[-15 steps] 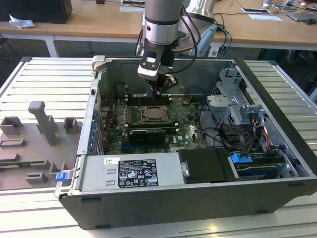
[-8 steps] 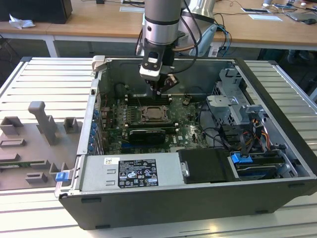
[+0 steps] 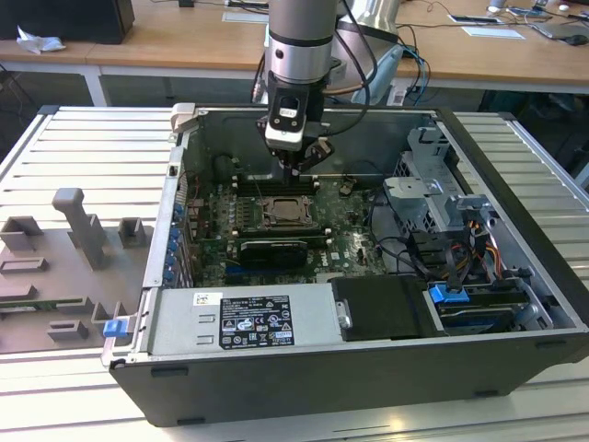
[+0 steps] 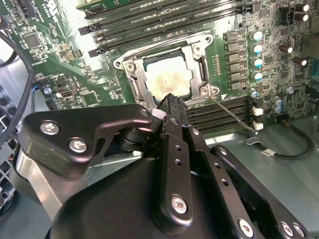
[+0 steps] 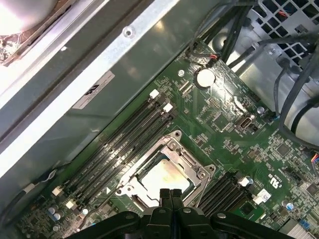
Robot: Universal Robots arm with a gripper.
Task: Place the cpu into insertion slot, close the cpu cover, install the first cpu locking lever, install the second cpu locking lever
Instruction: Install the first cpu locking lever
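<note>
Got the small flat silvery-beige square cpu seated in the dark silver-rimmed insertion slot, face up, square so no long axis. Looks pinned by the silver frame-shaped cpu cover lying flat over that slot. Hovering at the slot's edge: black gripper, pinched together, holding nothing, probably for poking.

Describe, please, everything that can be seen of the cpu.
The cpu is a small, flat square chip with a pale silvery-beige metal face that catches the light. It lies level in the insertion slot on the green board, next to the long memory slots. The silver cpu cover frames it, and its face shows through the cover's square opening. The shut gripper is at one edge of it; whether it touches the chip cannot be told.
</note>
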